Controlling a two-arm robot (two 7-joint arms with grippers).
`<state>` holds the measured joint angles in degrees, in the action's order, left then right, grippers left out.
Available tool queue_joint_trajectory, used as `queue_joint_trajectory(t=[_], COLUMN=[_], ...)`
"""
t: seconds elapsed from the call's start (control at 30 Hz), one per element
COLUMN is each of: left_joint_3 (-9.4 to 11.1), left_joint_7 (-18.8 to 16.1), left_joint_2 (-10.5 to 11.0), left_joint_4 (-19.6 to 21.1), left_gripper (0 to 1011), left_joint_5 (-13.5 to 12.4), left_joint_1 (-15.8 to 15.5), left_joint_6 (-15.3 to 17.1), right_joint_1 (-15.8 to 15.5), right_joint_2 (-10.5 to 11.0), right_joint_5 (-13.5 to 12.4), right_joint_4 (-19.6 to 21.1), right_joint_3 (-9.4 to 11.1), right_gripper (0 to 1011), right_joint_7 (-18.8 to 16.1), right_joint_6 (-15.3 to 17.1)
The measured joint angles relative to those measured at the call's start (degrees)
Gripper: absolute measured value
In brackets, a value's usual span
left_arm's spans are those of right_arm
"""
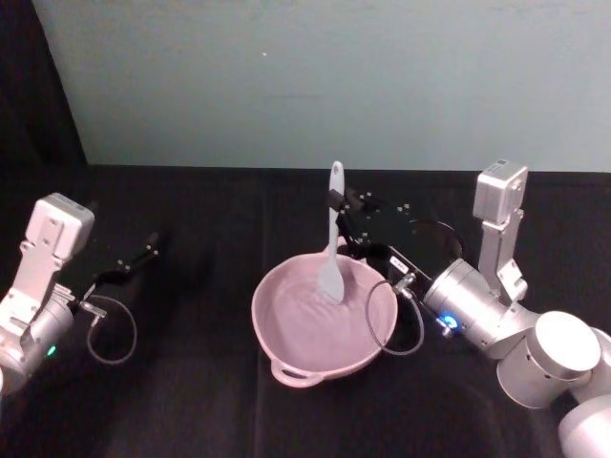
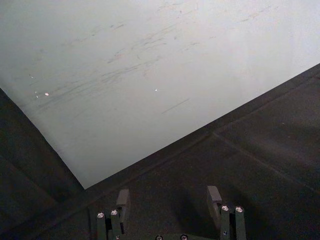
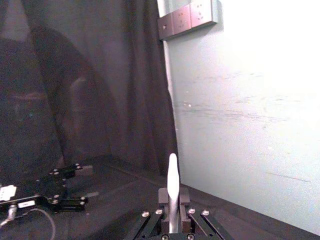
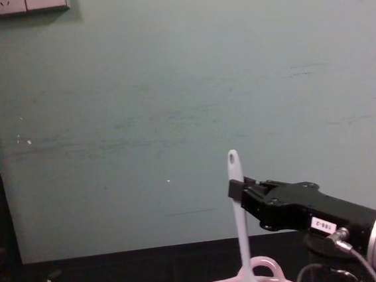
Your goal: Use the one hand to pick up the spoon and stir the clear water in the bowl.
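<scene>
The pale pink bowl (image 1: 265,303) sits mid-table, its loop handle (image 1: 297,373) facing me, with clear water inside. The white spoon (image 1: 333,239) stands nearly upright, blade down in the bowl's far right part. My right gripper (image 1: 337,200) reaches in from the right and is shut on the spoon's upper handle, just below the oval hole. In the chest view the spoon (image 4: 239,229) rises from the bowl (image 4: 265,267), clamped by the right gripper (image 4: 237,191). The right wrist view has the spoon (image 3: 173,180) between shut fingers. My left gripper (image 1: 148,246) is parked far left, open (image 2: 168,200) and empty.
Black cloth covers the table (image 1: 191,401). A pale teal wall (image 1: 315,86) closes off the far side, and a dark curtain (image 1: 38,86) hangs at the left. A cable loop (image 1: 401,320) from the right arm hangs over the bowl's right rim.
</scene>
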<state>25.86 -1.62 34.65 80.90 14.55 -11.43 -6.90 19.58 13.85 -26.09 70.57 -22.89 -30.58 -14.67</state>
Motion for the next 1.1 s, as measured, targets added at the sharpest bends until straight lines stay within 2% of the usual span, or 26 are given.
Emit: queue_joint_trajectory(t=[0.4,0.67,0.73,1.1], left_joint_3=[0.00,0.00,0.00,0.00], left_joint_7=[0.00,0.00,0.00,0.00], left_joint_2=[0.00,0.00,0.00,0.00], left_joint_4=[0.00,0.00,0.00,0.00], left_gripper=[1005,1005,1005,1005], left_joint_5=[0.00,0.00,0.00,0.00], left_joint_1=[0.00,0.00,0.00,0.00], left_joint_6=[0.00,0.00,0.00,0.00], right_joint_1=[-0.89,-2.80,-3.28,-6.02], right_joint_2=[0.68,1.70,2.09,4.92], right_joint_5=[-0.18,-1.98,-2.69,-10.38], right_joint_4=[0.57,4.67,6.01,14.47], right_joint_3=[1.95,3.20,3.53,6.03], right_gripper=[124,124,124,124], right_joint_7=[0.38,0.24,0.10,-0.64], right_joint_6=[0.08,1.10,1.80,6.79])
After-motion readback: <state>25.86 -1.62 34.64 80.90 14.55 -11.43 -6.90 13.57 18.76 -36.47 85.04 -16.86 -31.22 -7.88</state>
